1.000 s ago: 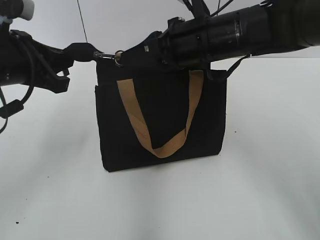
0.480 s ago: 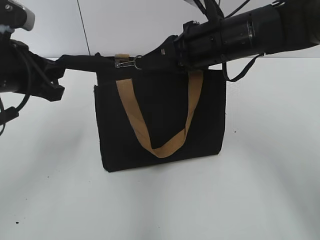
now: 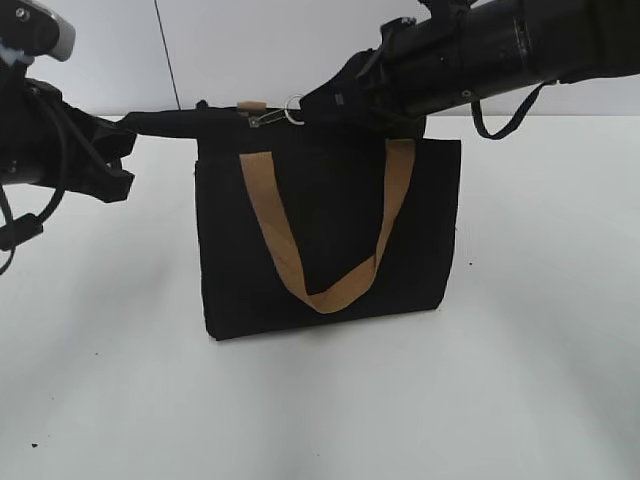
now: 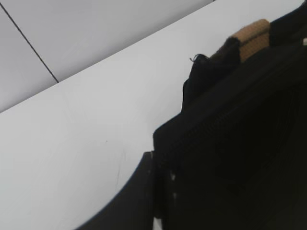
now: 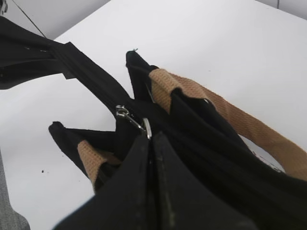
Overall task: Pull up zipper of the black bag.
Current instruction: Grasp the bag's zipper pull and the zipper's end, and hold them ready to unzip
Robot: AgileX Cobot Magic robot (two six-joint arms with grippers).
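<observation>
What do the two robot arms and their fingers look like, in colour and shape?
Both arms are black. The right arm is a thick, glossy cylinder with a thin black cable looping beneath. The left arm carries black cables and a pale grey part on top. The right gripper's fingers are flat, matte black.

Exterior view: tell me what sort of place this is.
Probably a lab or test bench: a bare white tabletop, a plain pale wall, and only a black tote bag between two robot arms.
</observation>
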